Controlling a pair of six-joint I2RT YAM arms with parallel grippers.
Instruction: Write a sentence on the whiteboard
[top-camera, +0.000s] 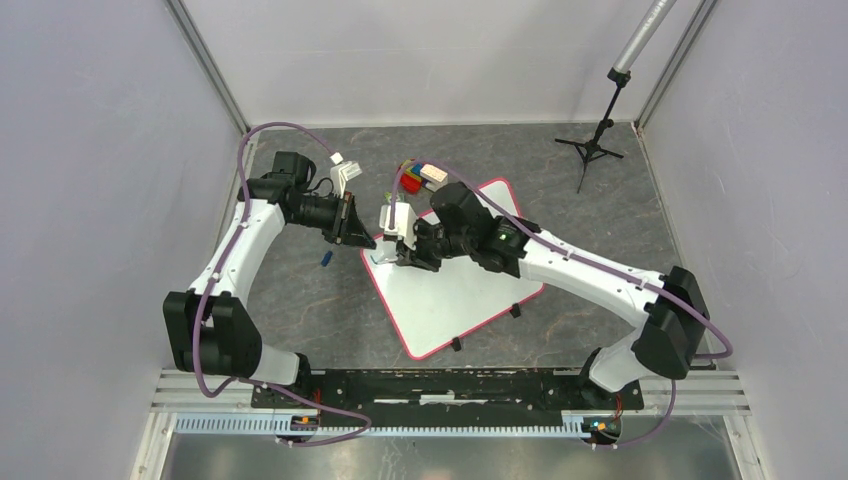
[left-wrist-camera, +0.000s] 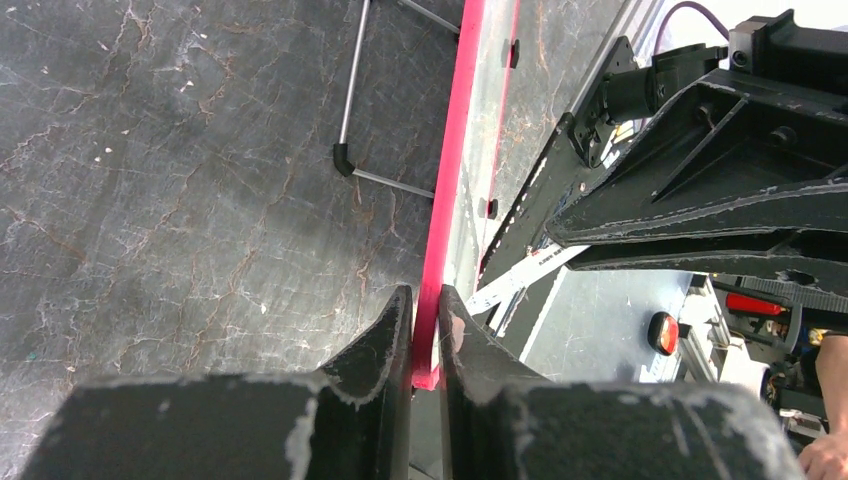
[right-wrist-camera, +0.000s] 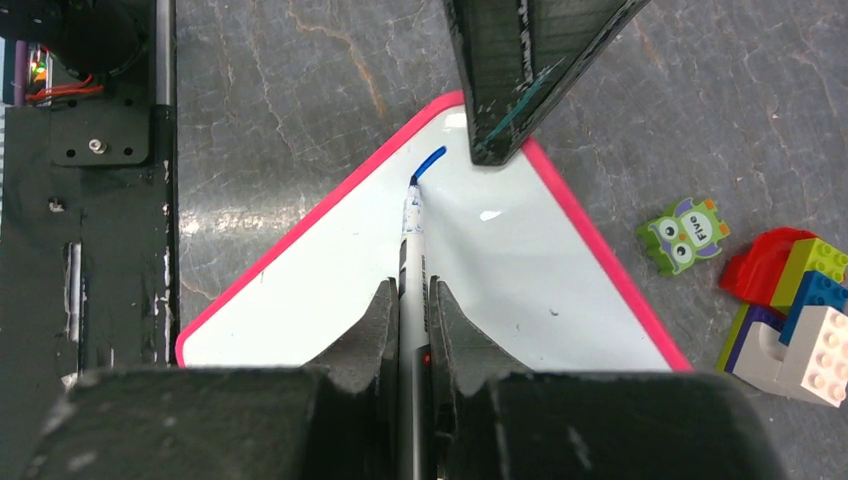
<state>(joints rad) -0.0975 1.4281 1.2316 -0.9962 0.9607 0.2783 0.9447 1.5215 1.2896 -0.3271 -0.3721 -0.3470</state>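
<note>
Evidently left gripper (left-wrist-camera: 425, 297) clamps whiteboard (top-camera: 452, 295) rim (left-wrist-camera: 447, 180); right gripper (right-wrist-camera: 412, 290) pinches marker (right-wrist-camera: 412, 232). Likely light, stiff, slick: grip rim.

Dark grey marbled floor (top-camera: 600, 230) around the whiteboard under the right fingers (right-wrist-camera: 375, 330). Plain pale walls (top-camera: 90, 150) on three sides, aluminium corner posts (top-camera: 205, 60). Black tripod stand (top-camera: 597, 140) well beyond those fingers, in the far-right corner. Light is even.
</note>
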